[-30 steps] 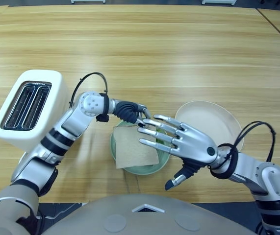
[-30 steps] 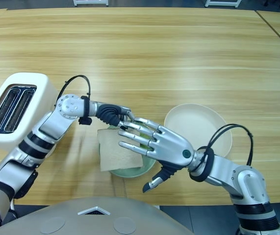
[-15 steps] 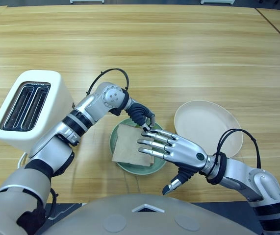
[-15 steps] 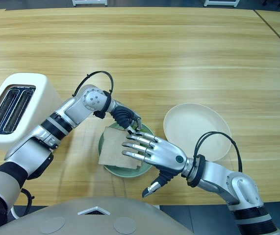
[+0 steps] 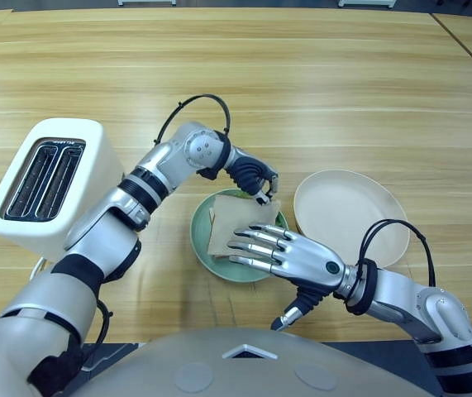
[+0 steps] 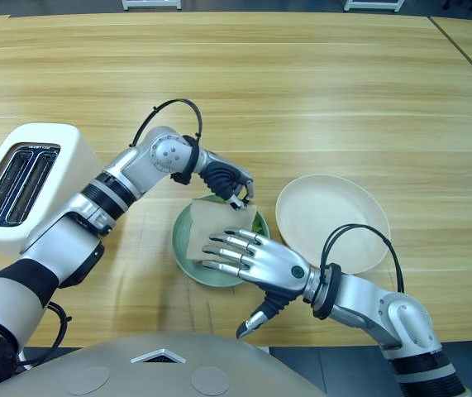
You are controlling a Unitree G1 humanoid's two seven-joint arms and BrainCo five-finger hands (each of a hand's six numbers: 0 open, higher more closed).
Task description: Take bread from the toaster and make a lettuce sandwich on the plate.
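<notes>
A white toaster (image 5: 45,178) with two empty-looking slots stands at the left. In the middle sits a green plate (image 5: 198,245) with a tan bread slice (image 5: 234,223) lying on it. My left hand (image 5: 256,182) is at the slice's far right corner, fingers curled and pinched on the bread. My right hand (image 5: 289,253) lies flat over the near side of the slice and plate, fingers straight and pointing left. What lies under the bread is hidden.
A cream round dish (image 5: 351,211) sits just right of the green plate, close behind my right forearm. The toaster's cord side faces the near table edge. Bare wooden table stretches across the far half.
My left hand has swung right and farther out, carrying the bread's corner, so the slice now sits more to the right on the plate. My right hand has lowered onto the slice.
</notes>
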